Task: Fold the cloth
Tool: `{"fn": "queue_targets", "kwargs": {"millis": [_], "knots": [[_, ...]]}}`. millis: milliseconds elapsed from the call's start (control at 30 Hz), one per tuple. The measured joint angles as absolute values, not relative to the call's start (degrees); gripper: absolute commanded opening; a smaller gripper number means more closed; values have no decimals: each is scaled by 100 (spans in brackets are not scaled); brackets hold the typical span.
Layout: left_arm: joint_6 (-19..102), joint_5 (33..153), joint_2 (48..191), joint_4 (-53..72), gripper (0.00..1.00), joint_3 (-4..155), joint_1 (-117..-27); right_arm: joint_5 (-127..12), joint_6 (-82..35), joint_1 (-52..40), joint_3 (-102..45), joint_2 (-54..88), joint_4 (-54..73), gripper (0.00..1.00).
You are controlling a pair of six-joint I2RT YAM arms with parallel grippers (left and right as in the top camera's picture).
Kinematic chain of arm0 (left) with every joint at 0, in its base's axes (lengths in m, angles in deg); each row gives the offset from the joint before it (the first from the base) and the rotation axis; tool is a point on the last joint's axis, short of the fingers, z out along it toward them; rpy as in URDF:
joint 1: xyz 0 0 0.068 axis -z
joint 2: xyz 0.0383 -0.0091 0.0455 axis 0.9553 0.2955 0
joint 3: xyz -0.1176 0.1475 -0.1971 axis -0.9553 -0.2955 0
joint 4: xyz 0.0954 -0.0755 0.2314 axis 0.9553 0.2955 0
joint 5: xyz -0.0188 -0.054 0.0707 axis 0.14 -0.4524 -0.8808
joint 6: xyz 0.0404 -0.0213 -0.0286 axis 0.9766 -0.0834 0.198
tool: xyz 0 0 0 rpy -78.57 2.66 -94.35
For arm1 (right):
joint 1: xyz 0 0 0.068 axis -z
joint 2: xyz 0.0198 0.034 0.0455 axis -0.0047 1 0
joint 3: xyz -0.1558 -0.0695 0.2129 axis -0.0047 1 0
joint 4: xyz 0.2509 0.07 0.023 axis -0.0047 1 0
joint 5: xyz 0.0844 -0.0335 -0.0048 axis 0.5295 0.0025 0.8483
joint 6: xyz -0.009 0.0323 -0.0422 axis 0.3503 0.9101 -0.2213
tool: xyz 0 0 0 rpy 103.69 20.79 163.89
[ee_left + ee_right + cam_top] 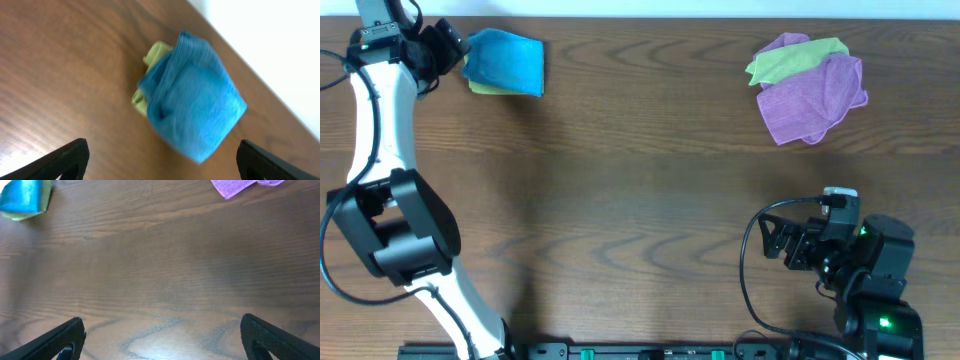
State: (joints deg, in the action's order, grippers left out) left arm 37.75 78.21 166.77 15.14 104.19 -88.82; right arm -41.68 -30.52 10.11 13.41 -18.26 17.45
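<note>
Our left gripper, wide open and empty, beside the folded cloth at far left; right gripper equally open, empty

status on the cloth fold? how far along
Done, apparently: the cloth lies folded into a compact bundle on a yellow-green cloth near the far edge of the table. In hand: nothing; left gripper open beside it, right gripper open over bare wood. Left: possibly only a tidy-up, as the fold looks rumpled.
</note>
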Motion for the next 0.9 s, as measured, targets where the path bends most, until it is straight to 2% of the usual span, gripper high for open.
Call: {"fn": "queue_targets", "kwargs": {"millis": [267,900], "knots": [[4365,7810,16517,2548,95,10419,-8764,-4170,-3052,1011,1341,-1823,1742,99],[4820,8146,16399,3768,95,10336,-8309,-4170,-3052,1011,1341,-1826,1745,99]]}}
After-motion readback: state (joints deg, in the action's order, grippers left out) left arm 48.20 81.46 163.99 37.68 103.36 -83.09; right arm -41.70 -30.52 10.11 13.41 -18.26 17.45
